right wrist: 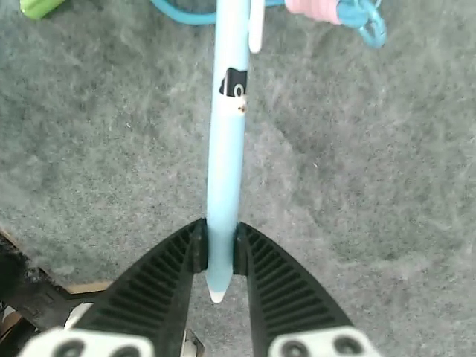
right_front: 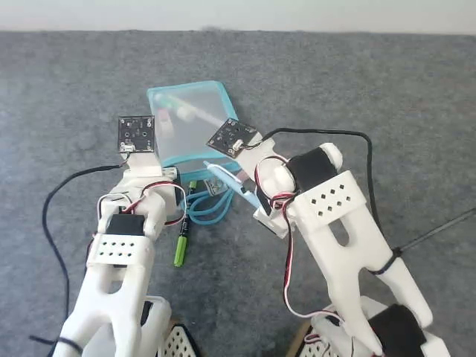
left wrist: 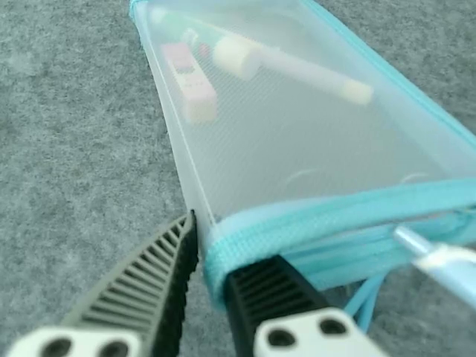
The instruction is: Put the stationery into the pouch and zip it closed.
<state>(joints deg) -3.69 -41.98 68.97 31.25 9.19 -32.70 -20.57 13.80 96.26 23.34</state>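
Note:
The translucent pouch [right_front: 190, 123] with teal trim lies flat, with a pink eraser [left wrist: 190, 80] and a cream-capped marker [left wrist: 297, 67] inside. My left gripper [left wrist: 208, 271] is shut on the pouch's near corner at the teal zipper edge [left wrist: 335, 219]. My right gripper [right wrist: 218, 249] is shut on a light blue pen [right wrist: 227, 134]. The pen's clip end sits at the zipper opening. A green marker [right_front: 182, 234] lies on the mat between the two arms, outside the pouch.
A teal cord loop [right_front: 208, 212] with a pink charm [right wrist: 316, 7] trails from the pouch's near edge. Grey felt mat [right_front: 372, 89] covers the table, with open room to the left, right and beyond the pouch.

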